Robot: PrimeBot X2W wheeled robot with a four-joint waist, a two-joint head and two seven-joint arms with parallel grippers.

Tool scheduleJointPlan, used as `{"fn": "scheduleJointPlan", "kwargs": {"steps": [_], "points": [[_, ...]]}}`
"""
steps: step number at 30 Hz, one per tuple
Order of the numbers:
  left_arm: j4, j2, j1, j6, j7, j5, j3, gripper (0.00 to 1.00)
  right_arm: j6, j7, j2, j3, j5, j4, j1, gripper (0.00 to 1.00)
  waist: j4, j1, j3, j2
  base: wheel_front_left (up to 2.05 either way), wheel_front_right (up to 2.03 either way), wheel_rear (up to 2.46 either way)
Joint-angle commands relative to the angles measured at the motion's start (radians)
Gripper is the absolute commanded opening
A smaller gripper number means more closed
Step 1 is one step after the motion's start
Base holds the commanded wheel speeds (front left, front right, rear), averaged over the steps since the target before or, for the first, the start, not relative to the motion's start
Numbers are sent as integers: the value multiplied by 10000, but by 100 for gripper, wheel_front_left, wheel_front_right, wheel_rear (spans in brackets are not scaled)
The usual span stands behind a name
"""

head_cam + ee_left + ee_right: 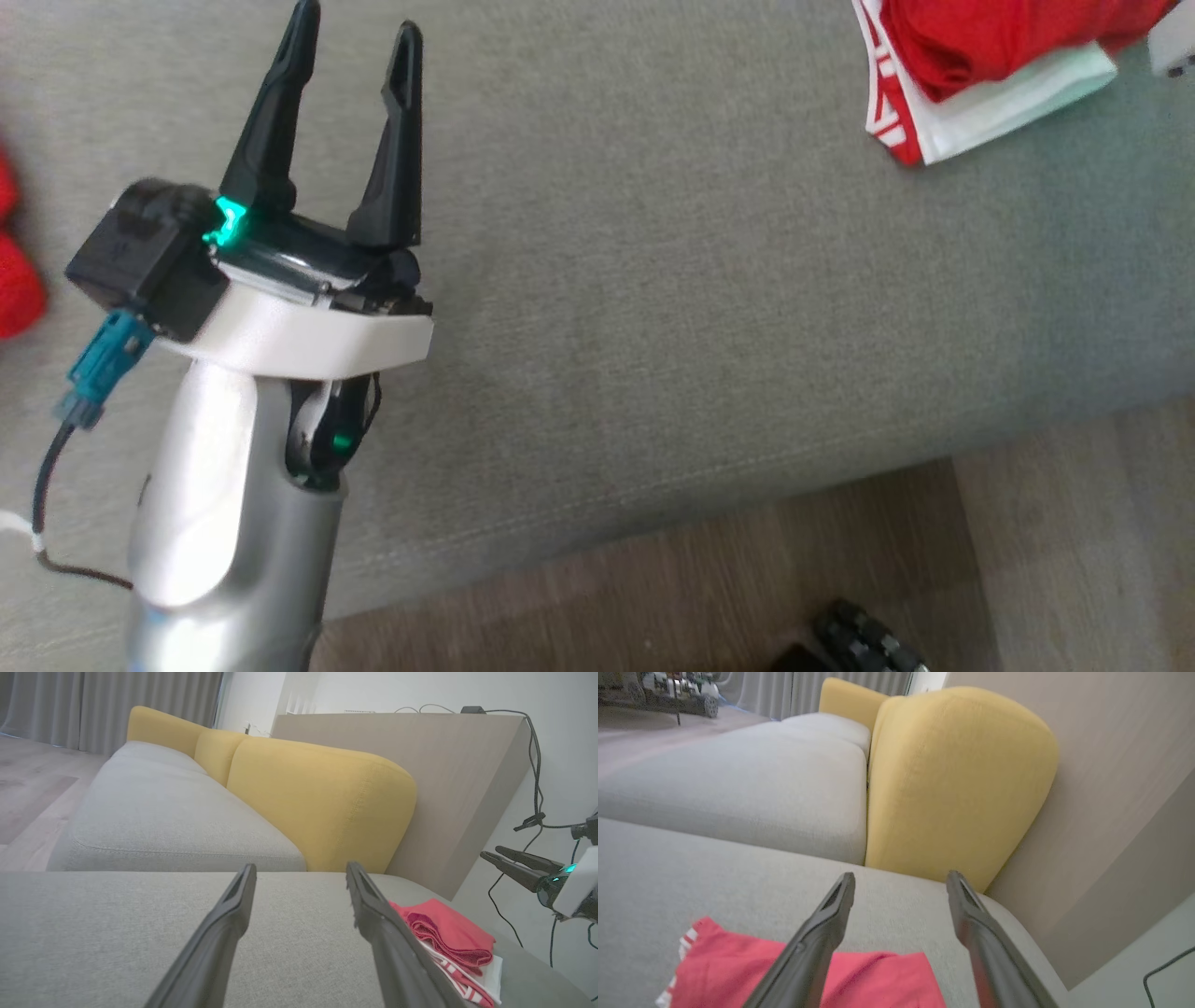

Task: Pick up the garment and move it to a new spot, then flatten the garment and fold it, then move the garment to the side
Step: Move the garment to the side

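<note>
The folded red garment with a white striped band (971,56) lies in the upper right corner of the head view, on the grey fabric sofa seat (700,280). In the right wrist view it lies along the bottom centre, beneath the right hand (901,877). That hand's two dark fingers stand apart with nothing gripped. Red cloth shows under and between them, but they are clear of it. The left hand (355,28) sits at the upper left of the head view, fingers likewise spread and empty, above bare seat and well apart from the garment.

Judged from this, the folding is done and the garment rests at the side, so the set-down is over and what is left is moving the right hand away. To do it well, the right hand should stay clear with its fingers wide, so that no fingertip hooks the top layer and drags the fold open. The fabric looks soft and loosely stacked, with a white layer poking out at one edge, so a sideways sweep could shift it. The pile lies near the seat's end, below the yellow upholstered backrest (957,779) in the right wrist view. A nudge toward that view's lower right risks sliding it off. The left hand need not come in.
</note>
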Motion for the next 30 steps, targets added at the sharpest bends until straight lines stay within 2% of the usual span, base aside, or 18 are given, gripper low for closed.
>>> {"fn": "scheduleJointPlan", "kwargs": {"steps": [1, 8, 16, 24, 30], "points": [[-337, 25, 154, -61, -49, -82, 367, 100, -4, -64, 104, -47, -23, -607, 221, 100, 355, -1, -510, 0, 0, 0, 0], [-421, -104, 770, -61, -49, -340, 865, 100, -4, -64, 1007, 114, 245, -2106, 1292, 100, 1007, -1, -1476, 0, 0, 0, 0], [-294, -112, 1590, -26, -49, -564, 1195, 100, -4, -64, 2284, 59, 194, -3383, 3332, 100, 1526, -1, -2345, 0, 0, 0, 0], [93, -113, 2457, 112, -49, -421, 1152, 100, -4, -64, 3099, -594, -145, -4073, 5467, 100, 1742, -1, -3083, 0, 0, 0, 0], [296, -113, 3020, 266, -49, -487, 1054, 100, -4, -64, 3286, -901, -564, -4636, 6811, 100, 1786, -1, -3463, 0, 0, 0, 0]]}}
